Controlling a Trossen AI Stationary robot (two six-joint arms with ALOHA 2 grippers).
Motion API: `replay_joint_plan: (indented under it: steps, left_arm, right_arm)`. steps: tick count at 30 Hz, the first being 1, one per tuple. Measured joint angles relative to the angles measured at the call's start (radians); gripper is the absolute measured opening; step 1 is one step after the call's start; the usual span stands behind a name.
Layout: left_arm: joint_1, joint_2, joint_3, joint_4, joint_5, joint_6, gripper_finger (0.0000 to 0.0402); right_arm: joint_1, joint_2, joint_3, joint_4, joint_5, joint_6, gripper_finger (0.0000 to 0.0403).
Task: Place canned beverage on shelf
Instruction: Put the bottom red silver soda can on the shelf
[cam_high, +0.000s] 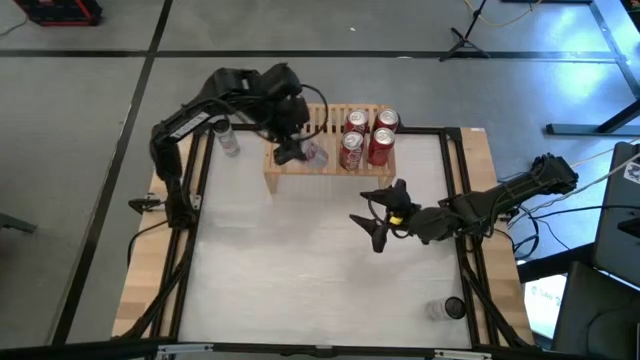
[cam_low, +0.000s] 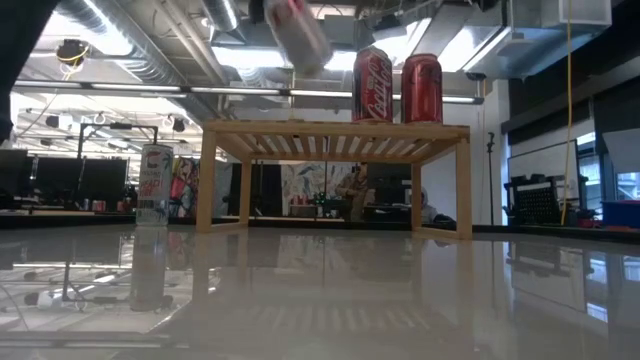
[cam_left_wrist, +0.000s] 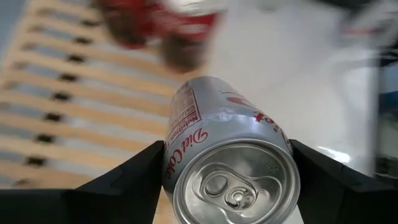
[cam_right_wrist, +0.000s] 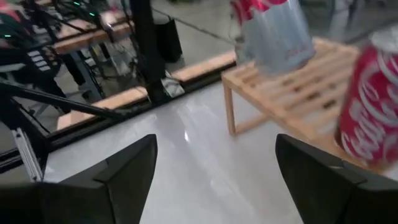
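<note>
My left gripper (cam_high: 298, 152) is shut on a silver Diet Coke can (cam_left_wrist: 227, 143) above the left part of the light-wood shelf (cam_high: 300, 175). In the low view this can (cam_low: 298, 30) hangs tilted, well above the slatted top (cam_low: 335, 128). Several red cans (cam_high: 367, 135) stand on their bases on the right half of the shelf. My right gripper (cam_high: 378, 215) hangs open over the table's middle, in front of the shelf, with nothing between its fingers (cam_right_wrist: 124, 171). My left gripper pinches the silver can's side wall near its lid end (cam_left_wrist: 173, 168) between its two fingers (cam_left_wrist: 127, 180). The fingers slant down from the table's left-far side and lie along the can. The can is lifted clear of the shelf, tilted, its lid toward the wrist.
Another silver can (cam_low: 154, 185) stands on the table left of the shelf. One more can (cam_high: 452, 308) sits near the table's right near corner. The shelf's left half (cam_left_wrist: 56, 106) is bare slats. A black frame (cam_high: 462, 200) borders the table.
</note>
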Motion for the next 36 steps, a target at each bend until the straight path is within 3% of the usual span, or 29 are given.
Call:
replay_joint_plan:
  steps: [4,7,12,17,22,26,36]
  left_arm:
    - [-0.062,-0.057,0.0,0.003,0.072,-0.028,0.027]
    - [-0.106,-0.085,0.0,0.003,0.094,-0.044,0.027]
    - [-0.164,-0.092,-0.001,0.032,0.083,-0.056,0.027]
    - [-0.183,-0.091,-0.001,0.136,0.085,-0.053,0.027]
    - [-0.176,-0.091,-0.001,0.162,0.092,-0.052,0.027]
    - [-0.173,-0.09,-0.002,0.195,0.079,-0.054,0.027]
    - [-0.146,-0.09,-0.001,0.272,-0.051,-0.024,0.027]
  right_arm:
    - [-0.004,0.0,0.0,0.167,-0.025,-0.114,0.0317]
    - [-0.045,-0.001,0.001,0.265,-0.176,-0.228,0.0317]
    - [-0.133,0.005,0.002,0.379,-0.232,-0.309,0.0304]
    - [-0.226,0.034,0.0,0.365,-0.355,-0.283,0.0208]
    - [-0.237,0.058,0.0,0.368,-0.361,-0.304,0.0076]
    - [-0.238,0.06,0.0,0.357,-0.35,-0.326,0.001]
    - [-0.262,0.067,0.0,0.308,-0.371,-0.338,0.0028]
